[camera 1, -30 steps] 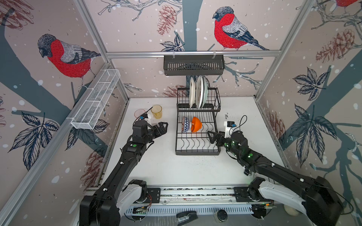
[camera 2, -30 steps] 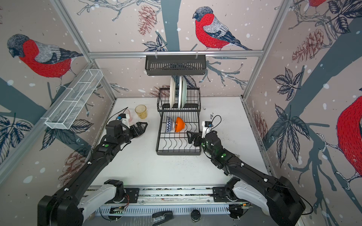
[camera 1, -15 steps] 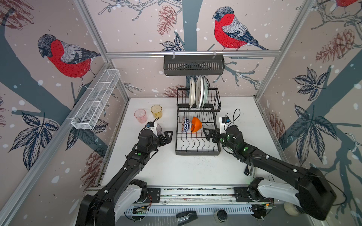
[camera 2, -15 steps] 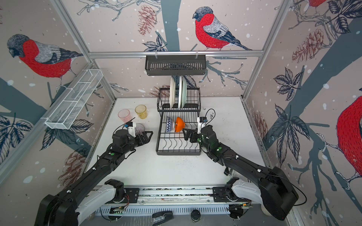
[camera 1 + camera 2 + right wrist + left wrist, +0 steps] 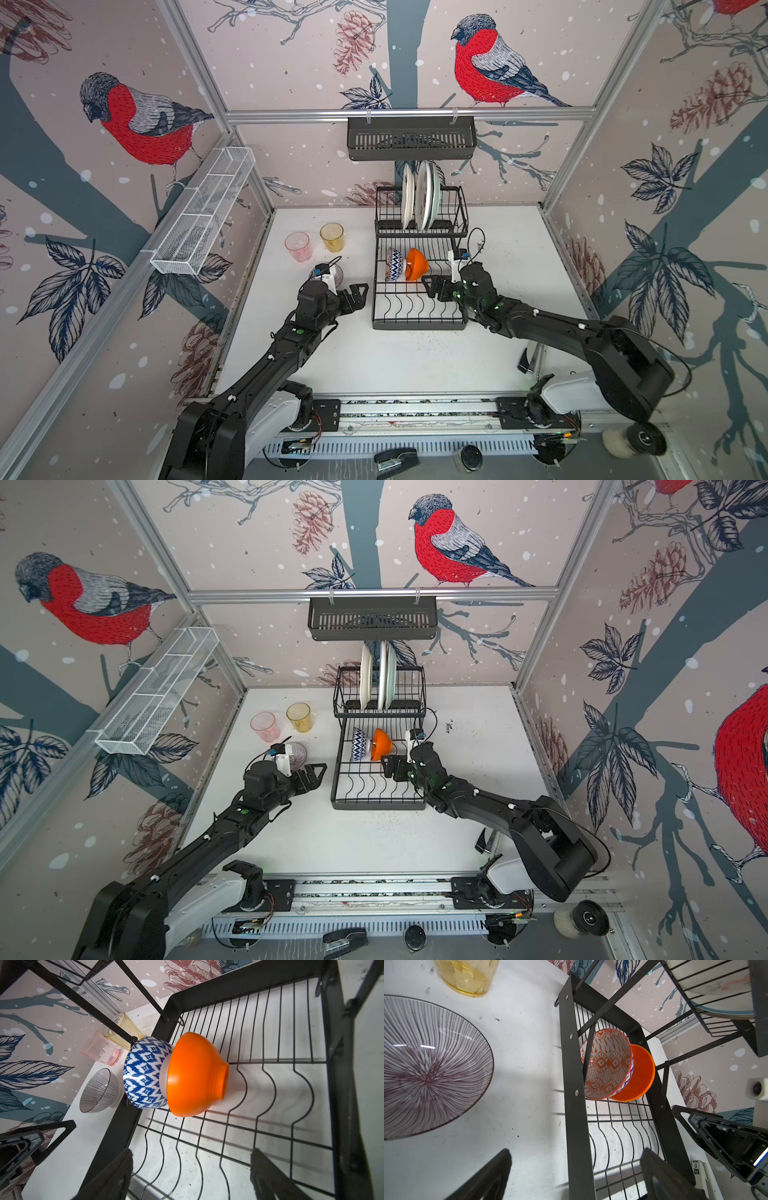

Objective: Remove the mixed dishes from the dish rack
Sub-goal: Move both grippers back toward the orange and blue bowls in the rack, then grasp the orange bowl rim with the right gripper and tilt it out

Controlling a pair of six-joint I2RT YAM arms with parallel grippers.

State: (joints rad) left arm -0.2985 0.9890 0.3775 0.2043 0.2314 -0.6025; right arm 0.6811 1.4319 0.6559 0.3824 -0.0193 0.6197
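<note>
Status: roughly halfway, going by what's out versus in.

Out, on the tabletop (image 5: 415, 365) left of the rack (image 5: 417, 325):
- pink tumbler (image 5: 298, 246) and amber tumbler (image 5: 332, 237), upright, side by side, far-left
- ribbed bowl (image 5: 425, 1064), upright, nearer than the tumblers, just left of the rack. Top views mostly hide it behind the left wrist.

Left in the rack:
- blue bowl (image 5: 145, 1072) and orange bowl (image 5: 195, 1076), on edge at the far-left of the lower tray. They're touching, the orange one to the right and cupped over the blue one's foot.
- plates (image 5: 420, 197) on edge in the raised far basket. Looks like three; can't be sure of the count.

Arms:
- left gripper (image 5: 360, 297): fingers spread wide, nothing between them. It hovers over the tabletop just beside the rack's left rail.
- right gripper (image 5: 430, 287): fingers apart and empty, over the lower tray just right of the orange bowl, pointed at it. No contact that I can see.

My read: orange bowl goes next, on the right arm. It has to come off the blue bowl cleanly or that one may tip. After that, the blue bowl and the plates.
</note>
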